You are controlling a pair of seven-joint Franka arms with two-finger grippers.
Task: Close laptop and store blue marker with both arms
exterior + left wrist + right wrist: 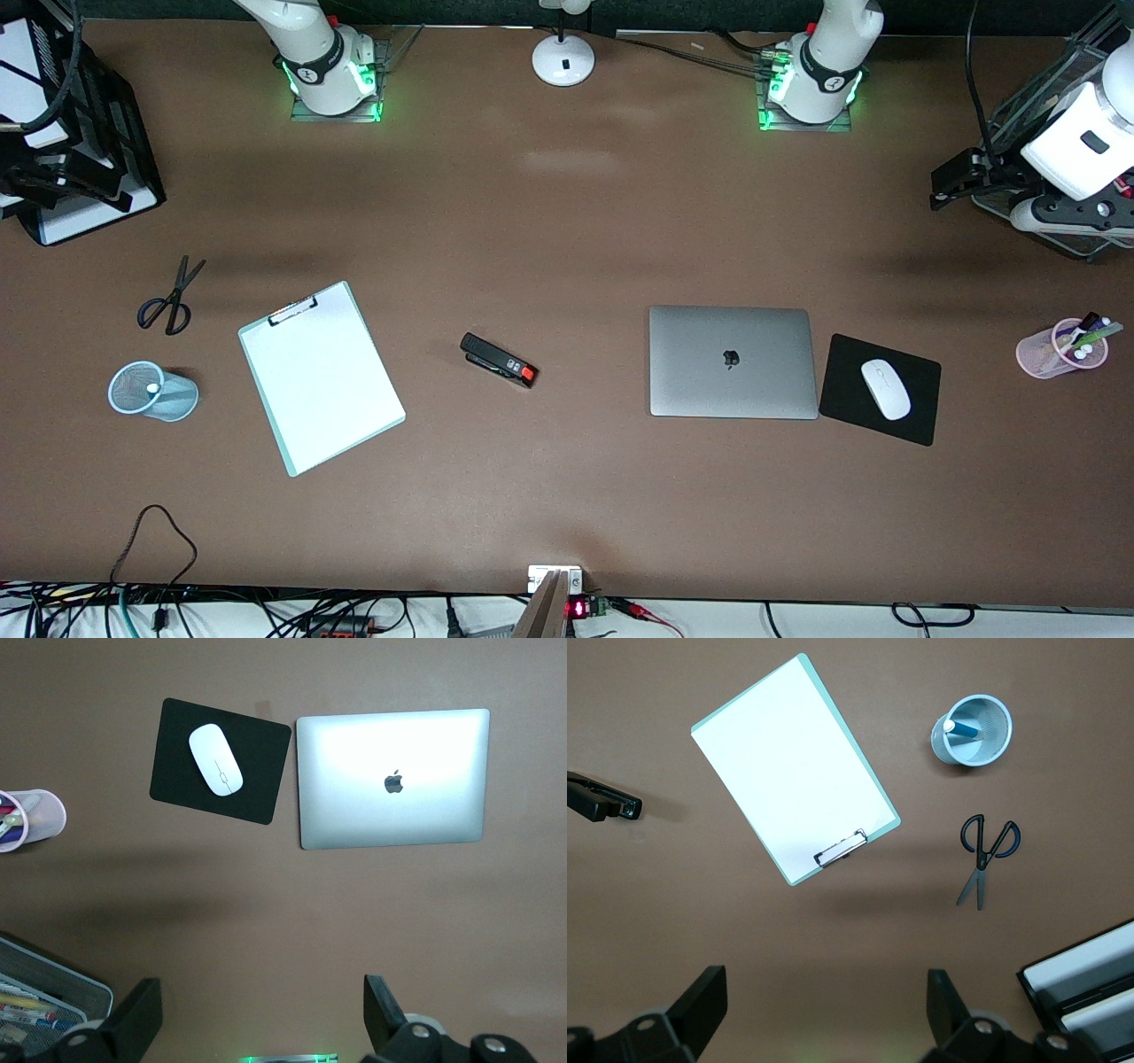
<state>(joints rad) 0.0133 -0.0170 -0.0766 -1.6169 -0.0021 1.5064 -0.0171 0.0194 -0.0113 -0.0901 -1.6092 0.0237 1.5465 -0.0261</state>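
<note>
Laptop (732,361) lay shut beside the mouse pad (880,389) | blue marker (962,727) stood in the mesh cup (974,730), light, slippery; pinch mid-barrel | left gripper (257,1014) and right gripper (824,1010) spread apart, raised, waiting.

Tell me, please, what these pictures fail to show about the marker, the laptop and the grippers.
- Blue marker: right wrist view shows only its upper part; the blue mesh cup hides the rest.
- Laptop: closed lid hides keys and trackpad in every view.
- Left gripper and right gripper: fingertips only, wrist views' edges cut the rest; open.
</note>
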